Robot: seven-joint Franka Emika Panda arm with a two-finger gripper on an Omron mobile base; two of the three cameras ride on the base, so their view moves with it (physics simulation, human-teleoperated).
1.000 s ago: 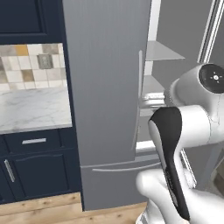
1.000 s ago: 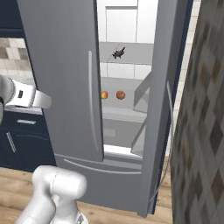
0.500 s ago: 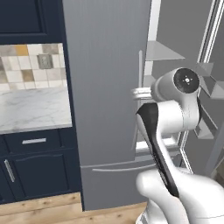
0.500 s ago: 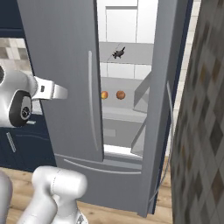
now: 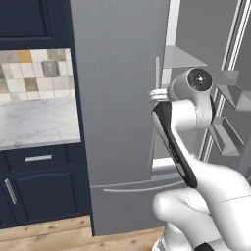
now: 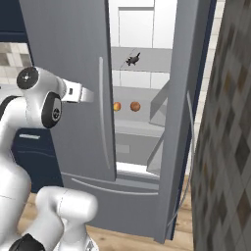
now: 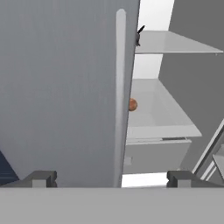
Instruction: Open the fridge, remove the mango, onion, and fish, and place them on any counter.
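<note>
Spreading wide and empty, the fingers (image 7: 111,178) face the closed left door's silver handle (image 7: 119,96) of the fridge (image 6: 73,73), whose right door stands open, with two orange balls (image 6: 126,106) on a middle shelf and the fish (image 6: 132,60) higher up.

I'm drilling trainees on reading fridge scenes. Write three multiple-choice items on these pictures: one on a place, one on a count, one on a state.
1. Where does the fish lie?
A. On the upper shelf
B. On the floor
C. In the door bin

2. How many round orange-brown items sit on the shelf below it?
A. None
B. Two
C. Five

3. How does the fridge's right door stand?
A. Shut
B. Swung open
C. Taken off

Key: 1 A, it lies on the top grey shelf; 2 B, two balls sit side by side; 3 B, the white interior shows beside it.
</note>
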